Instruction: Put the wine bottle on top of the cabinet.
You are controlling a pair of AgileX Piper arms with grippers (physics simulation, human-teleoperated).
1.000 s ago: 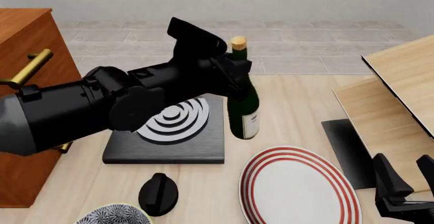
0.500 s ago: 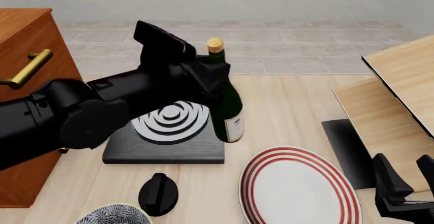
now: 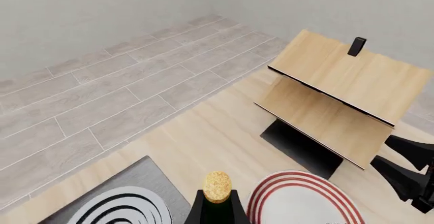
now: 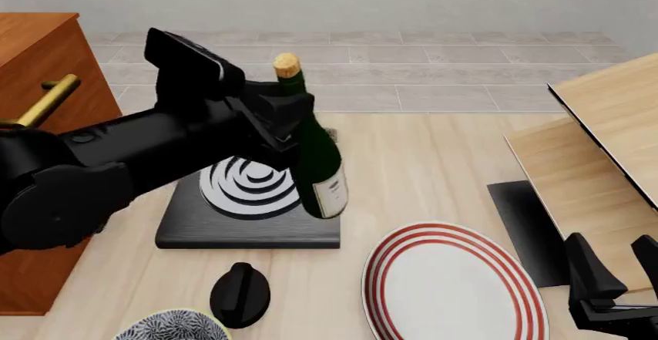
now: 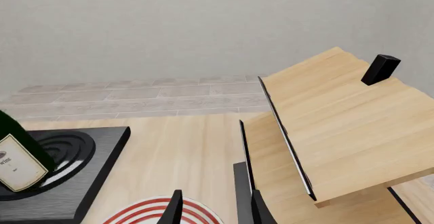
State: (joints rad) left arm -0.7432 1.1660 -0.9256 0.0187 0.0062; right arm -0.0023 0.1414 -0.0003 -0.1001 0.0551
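The wine bottle is held clear of the worktop, slightly tilted, its cork top uppermost and its white label facing the front camera. It hangs over the near right part of the dark slab with the white ring pattern. The left gripper is clenched on the bottle at the shoulder, just below the neck; in the left wrist view only the cork and neck show.

The cabinet stands at the left edge of the worktop, well apart from the bottle. Its top surface is only partly in frame, and nothing is seen resting on it.

Assessment: pickup is done; carrying over to the cabinet, raising above its top, setting down and letting go all remain.

The right gripper sits low at the near right with its fingers spread and grasping nothing, beside the red-ringed plate and the pale boards.
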